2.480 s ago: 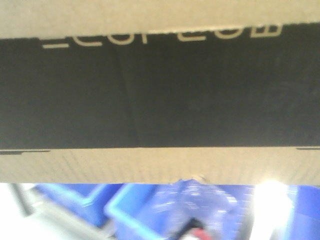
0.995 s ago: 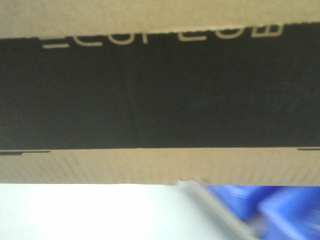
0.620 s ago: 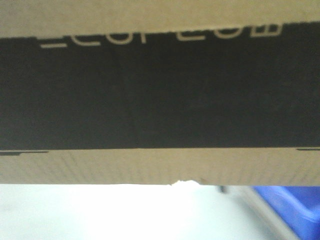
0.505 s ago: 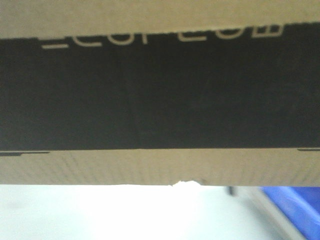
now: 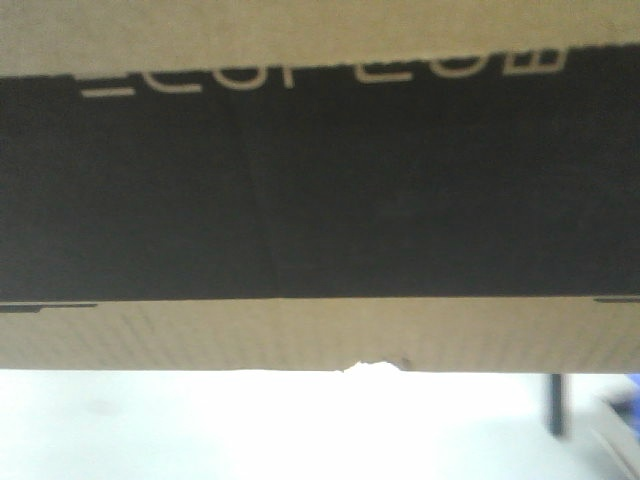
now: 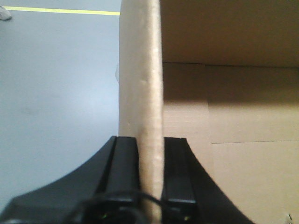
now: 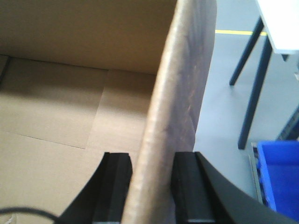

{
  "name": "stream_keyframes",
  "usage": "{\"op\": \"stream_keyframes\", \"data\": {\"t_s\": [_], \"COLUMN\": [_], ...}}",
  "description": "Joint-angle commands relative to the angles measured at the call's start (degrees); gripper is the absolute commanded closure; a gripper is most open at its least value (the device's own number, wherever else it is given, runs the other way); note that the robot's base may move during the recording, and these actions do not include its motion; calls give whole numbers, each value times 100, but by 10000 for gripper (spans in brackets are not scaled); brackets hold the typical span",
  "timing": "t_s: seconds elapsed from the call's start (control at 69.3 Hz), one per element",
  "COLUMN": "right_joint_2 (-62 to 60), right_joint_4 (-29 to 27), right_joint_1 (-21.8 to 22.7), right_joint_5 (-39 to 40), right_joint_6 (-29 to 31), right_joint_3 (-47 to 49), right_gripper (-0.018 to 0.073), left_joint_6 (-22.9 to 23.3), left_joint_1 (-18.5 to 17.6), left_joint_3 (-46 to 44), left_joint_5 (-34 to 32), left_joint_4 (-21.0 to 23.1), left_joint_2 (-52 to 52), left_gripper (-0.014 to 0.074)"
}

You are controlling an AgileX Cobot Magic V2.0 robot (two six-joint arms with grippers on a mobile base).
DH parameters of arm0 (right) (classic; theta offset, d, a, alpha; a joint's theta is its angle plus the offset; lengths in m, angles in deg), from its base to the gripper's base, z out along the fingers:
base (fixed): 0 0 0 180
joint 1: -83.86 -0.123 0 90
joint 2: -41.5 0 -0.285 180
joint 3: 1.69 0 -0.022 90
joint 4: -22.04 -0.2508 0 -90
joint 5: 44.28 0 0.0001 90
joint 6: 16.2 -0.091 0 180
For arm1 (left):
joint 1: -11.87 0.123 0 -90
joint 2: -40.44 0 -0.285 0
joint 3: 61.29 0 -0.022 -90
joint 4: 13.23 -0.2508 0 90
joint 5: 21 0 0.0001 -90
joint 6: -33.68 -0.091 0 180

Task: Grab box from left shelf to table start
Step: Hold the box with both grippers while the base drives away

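Observation:
The box point(image 5: 320, 330) fills most of the front view, brown cardboard with a black panel, pale lettering and a nick in its bottom edge. It is held up off the ground. My left gripper point(image 6: 150, 154) is shut on the box's left wall point(image 6: 140, 84), one finger inside and one outside. My right gripper point(image 7: 153, 175) is shut on the right wall point(image 7: 180, 88) in the same way. The table point(image 7: 282, 23), white-topped on dark legs, stands to the right of the box. The left shelf is out of view.
Below the box the front view shows a washed-out white area point(image 5: 200, 430), a dark leg point(image 5: 555, 400) and a sliver of blue point(image 5: 632, 385). A blue bin point(image 7: 278, 175) sits on a metal-edged rack near the right gripper. A yellow floor line point(image 6: 60, 10) runs behind.
The box stays fixed in the front view while the background slides right. The blue bins have mostly left the frame, white now spans under the box, and a dark leg has appeared.

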Motion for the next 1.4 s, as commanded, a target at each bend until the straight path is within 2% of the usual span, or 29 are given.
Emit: {"op": "stream_keyframes", "data": {"t_s": [0.0,1.384], "right_joint_2": [39,39], "right_joint_4": [-206,-206], "right_joint_1": [-3,-3], "right_joint_5": [710,705], "right_joint_6": [97,97], "right_joint_3": [190,190], "right_gripper": [504,504], "left_joint_6": [76,76], "left_joint_1": [-77,-77], "left_joint_3": [-211,-211], "left_joint_5": [-936,-936], "left_joint_4": [677,677], "left_joint_2": [-19,-19], "left_gripper": [688,688]}}
